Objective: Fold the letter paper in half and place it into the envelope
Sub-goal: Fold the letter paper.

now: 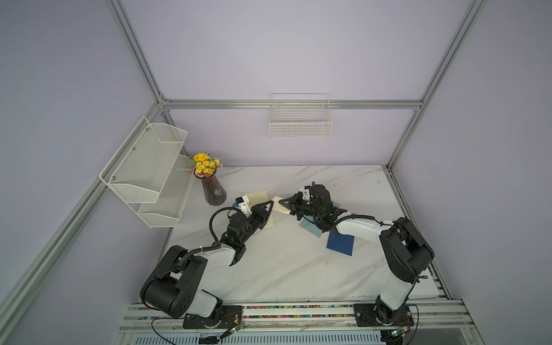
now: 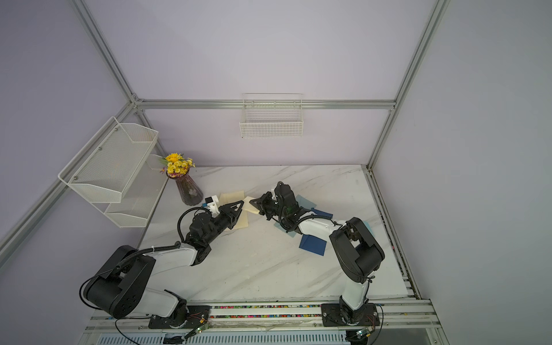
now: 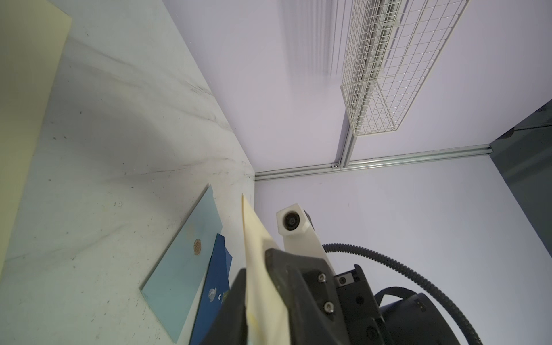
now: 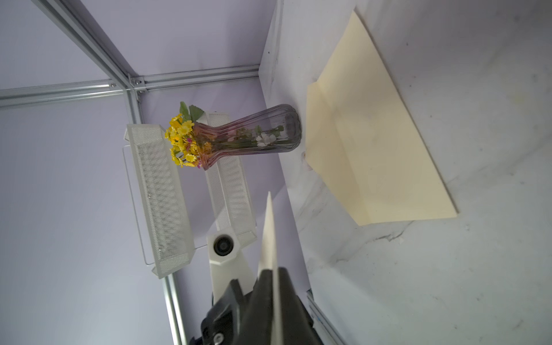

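My right end effector (image 1: 286, 205) is pressed together on the letter paper (image 1: 276, 201), pinching one edge. The sheet shows edge-on in the right wrist view and looks lifted off the bench (image 1: 283, 263). My left end effector (image 1: 266, 208) sits right at the sheet's opposite edge, touching or nearly so; its jaws are slightly spread. The paper looks small enough to be folded in half, so I judge the fold done and read this step as a mid-air handover or regrip ahead of insertion. The envelope (image 1: 257, 197) lies flat on the bench beside the vase (image 1: 212, 191), partly under the left end effector. Its flap looks open, though which way the mouth faces is unclear. Next move calls for the left side to close on the sheet. The right then opens and lets go of the sheet. Risk: a floppy sheet catching on the flap. The blue sheets (image 1: 340, 243) by the right arm are not involved.
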You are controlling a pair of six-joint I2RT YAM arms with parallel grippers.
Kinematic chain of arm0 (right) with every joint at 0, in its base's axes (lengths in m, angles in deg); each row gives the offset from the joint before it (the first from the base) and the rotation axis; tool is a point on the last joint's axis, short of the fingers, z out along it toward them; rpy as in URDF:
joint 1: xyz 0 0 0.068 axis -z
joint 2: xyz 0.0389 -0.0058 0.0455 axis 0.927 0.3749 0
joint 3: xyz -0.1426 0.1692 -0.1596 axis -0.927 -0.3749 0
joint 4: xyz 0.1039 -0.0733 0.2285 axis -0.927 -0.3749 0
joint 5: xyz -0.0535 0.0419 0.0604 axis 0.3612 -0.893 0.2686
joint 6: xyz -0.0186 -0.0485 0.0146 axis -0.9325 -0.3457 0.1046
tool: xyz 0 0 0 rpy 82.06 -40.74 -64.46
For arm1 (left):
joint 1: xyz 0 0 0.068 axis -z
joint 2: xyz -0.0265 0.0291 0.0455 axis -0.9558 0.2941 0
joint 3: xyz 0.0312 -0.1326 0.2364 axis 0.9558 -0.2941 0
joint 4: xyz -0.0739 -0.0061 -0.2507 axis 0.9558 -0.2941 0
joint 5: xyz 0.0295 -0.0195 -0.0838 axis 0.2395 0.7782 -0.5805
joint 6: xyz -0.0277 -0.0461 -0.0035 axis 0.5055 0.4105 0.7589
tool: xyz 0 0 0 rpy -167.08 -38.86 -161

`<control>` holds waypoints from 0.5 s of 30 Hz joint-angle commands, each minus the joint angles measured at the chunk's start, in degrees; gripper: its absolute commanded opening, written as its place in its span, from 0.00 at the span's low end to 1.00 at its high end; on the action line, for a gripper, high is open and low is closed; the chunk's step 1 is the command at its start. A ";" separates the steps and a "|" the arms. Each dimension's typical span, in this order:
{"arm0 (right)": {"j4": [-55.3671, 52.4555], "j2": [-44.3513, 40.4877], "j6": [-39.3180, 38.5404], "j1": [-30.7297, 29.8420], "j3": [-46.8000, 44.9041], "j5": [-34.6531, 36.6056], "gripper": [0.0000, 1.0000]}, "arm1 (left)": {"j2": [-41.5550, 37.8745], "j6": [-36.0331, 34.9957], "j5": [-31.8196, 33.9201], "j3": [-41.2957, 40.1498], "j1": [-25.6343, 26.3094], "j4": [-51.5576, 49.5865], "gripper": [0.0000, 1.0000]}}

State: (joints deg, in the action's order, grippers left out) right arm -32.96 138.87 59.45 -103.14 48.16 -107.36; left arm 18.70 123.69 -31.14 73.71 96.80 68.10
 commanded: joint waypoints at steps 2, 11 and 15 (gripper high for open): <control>-0.90 -2.00 -2.01 -0.12 0.40 -0.96 0.00 | -4.01 -3.64 -3.24 -0.23 -1.75 0.53 1.00; -8.84 -2.12 -13.64 0.00 6.08 -13.43 0.00 | 2.79 -10.30 -29.05 4.97 -8.65 -1.68 0.95; -13.67 -2.00 -18.24 -0.05 8.97 -17.60 0.00 | 5.23 -12.24 -36.46 7.92 -11.17 -1.97 0.83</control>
State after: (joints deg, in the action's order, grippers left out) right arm -42.45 138.63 46.01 -103.07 55.07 -120.36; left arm 23.51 115.12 -58.04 79.09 87.16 64.78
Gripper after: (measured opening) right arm 0.052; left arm 0.840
